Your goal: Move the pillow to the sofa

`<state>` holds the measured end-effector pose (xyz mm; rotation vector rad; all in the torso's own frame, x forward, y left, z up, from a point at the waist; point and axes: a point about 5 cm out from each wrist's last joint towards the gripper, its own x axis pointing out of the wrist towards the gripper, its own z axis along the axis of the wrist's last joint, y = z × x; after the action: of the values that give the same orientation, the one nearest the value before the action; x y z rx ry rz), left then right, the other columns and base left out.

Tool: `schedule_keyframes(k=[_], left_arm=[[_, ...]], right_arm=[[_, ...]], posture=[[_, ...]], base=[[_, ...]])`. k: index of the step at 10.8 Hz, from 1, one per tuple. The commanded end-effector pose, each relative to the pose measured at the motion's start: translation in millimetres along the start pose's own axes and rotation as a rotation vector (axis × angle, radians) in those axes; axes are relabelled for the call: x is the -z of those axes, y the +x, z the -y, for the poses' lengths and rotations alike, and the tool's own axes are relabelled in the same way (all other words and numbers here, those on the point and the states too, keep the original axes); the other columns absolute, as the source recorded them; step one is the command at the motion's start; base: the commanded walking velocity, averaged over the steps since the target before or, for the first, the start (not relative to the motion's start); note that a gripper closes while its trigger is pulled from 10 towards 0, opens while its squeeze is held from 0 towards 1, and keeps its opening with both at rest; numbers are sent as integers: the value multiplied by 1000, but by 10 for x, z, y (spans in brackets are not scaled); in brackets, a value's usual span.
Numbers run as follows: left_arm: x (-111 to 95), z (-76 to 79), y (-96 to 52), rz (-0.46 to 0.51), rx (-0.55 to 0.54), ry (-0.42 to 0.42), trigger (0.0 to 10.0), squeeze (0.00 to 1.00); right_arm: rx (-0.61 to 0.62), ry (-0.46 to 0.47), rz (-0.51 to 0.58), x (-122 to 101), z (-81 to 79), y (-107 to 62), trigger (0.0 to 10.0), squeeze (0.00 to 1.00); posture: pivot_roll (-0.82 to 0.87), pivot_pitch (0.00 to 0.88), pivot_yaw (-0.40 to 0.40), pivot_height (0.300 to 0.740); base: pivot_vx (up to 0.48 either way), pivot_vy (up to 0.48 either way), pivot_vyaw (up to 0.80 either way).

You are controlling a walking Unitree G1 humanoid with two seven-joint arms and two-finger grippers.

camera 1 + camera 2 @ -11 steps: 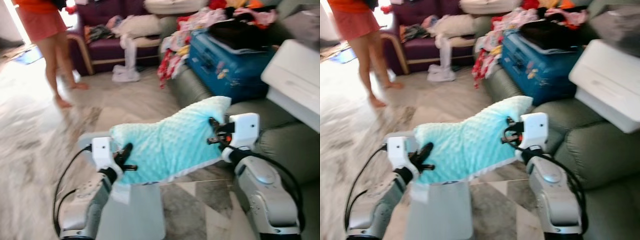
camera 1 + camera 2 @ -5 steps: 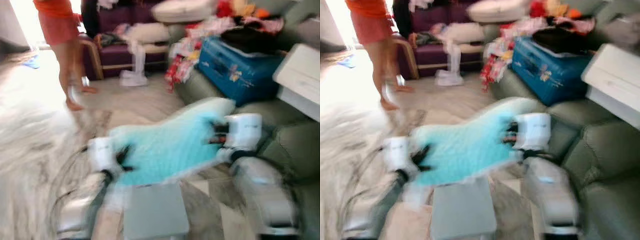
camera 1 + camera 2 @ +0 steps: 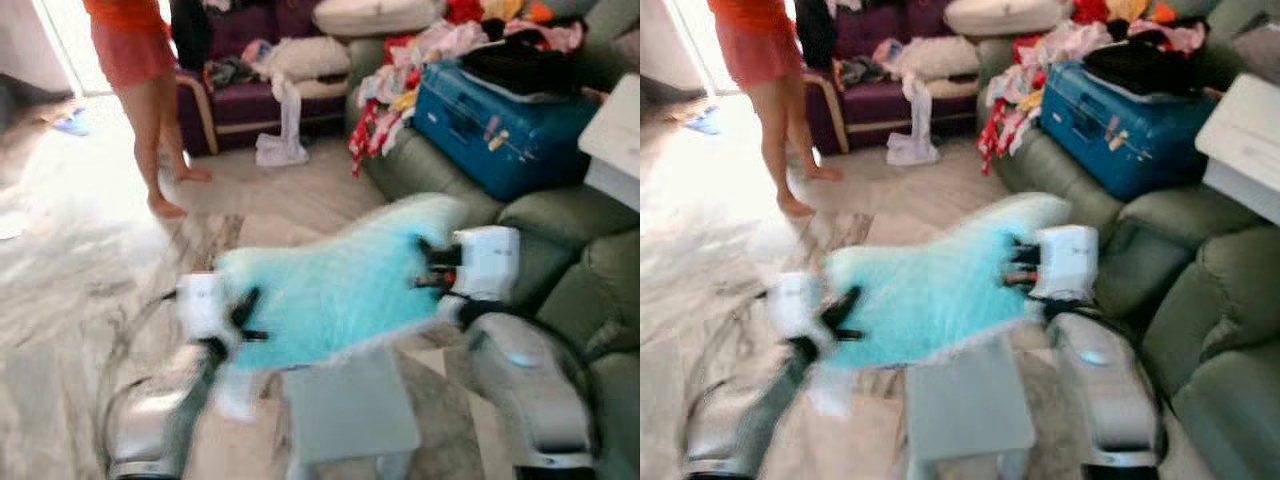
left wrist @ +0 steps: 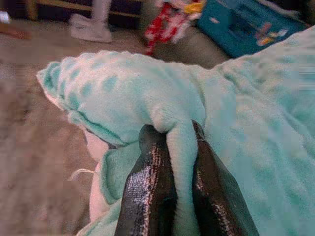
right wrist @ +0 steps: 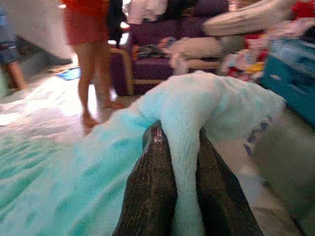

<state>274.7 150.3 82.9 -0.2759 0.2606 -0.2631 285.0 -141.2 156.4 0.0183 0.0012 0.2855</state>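
A soft turquoise pillow [image 3: 335, 285] with a dotted cover hangs in the air between my two arms, above the floor. My left gripper [image 3: 243, 318] is shut on its left edge; the wrist view shows both black fingers [image 4: 150, 191] pinching a fold of the pillow [image 4: 246, 113]. My right gripper [image 3: 428, 268] is shut on the pillow's right end, its fingers [image 5: 152, 187] clamping the fabric [image 5: 206, 103]. The grey-green sofa [image 3: 560, 250] lies to my right, close beside the right arm.
A blue suitcase [image 3: 500, 120] and piles of clothes [image 3: 400, 80] lie on the sofa's far part. A person [image 3: 145, 90] in red stands on the marble floor at back left. A purple armchair [image 3: 250, 90] is behind. A white box [image 3: 1250, 140] sits on the sofa, right.
The whole view has shifted and blurred as the camera moved; the suitcase and sofa now sit further right. Both grippers still hold the pillow between them.
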Motion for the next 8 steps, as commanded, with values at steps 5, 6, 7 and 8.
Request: schedule_keyframes(k=[5, 6, 7, 8], left_arm=[[-23, 109, 51, 8, 40, 17, 10000, 0], [-22, 116, 56, 8, 42, 14, 10000, 0], [-19, 123, 61, 4, 45, 10, 10000, 0], [-13, 132, 66, 1, 50, 9, 10000, 0]], right_arm=[[13, -12, 15, -62, 47, 8, 10000, 0], [14, -12, 13, -58, 49, 4, 10000, 0], [15, -13, 12, -58, 51, 1, 10000, 0], [16, -15, 10, -59, 56, 0, 10000, 0]], posture=[[-226, 22, 22, 740], [-226, 22, 22, 740], [-229, 24, 20, 740], [-230, 25, 19, 740]], base=[[0, 0, -160], [0, 0, -800], [0, 0, -800], [0, 0, -800]])
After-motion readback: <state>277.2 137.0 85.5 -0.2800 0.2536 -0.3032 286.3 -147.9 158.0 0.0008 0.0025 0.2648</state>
